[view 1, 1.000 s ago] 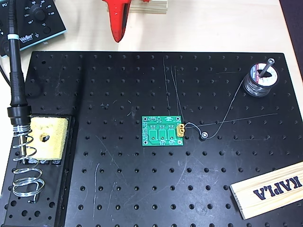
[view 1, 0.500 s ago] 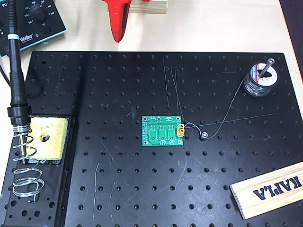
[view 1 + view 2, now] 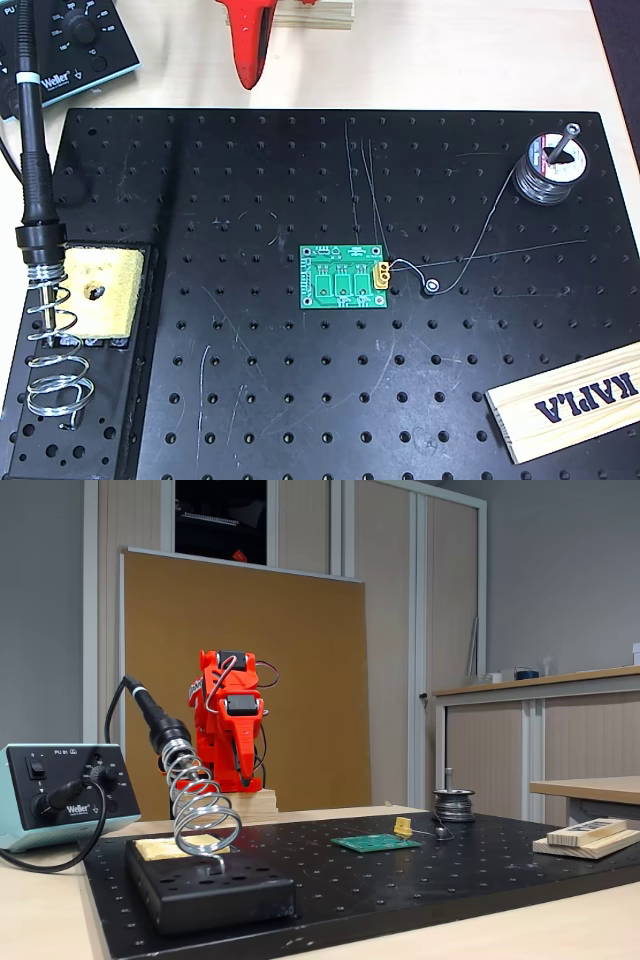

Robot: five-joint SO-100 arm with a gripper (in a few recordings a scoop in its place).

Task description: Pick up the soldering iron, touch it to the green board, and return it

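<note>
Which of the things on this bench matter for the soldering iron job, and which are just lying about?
For the job:
- soldering iron, resting in its coil stand
- green board on the black plate
- red gripper, folded up behind the plate

Lying about:
- yellow sponge
- solder spool with its loose wire
- wooden block
- soldering station

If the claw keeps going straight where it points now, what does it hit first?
The claw points down toward the pale table, so likely bare tabletop just short of the black perforated plate. Depth is unclear overhead.
</note>
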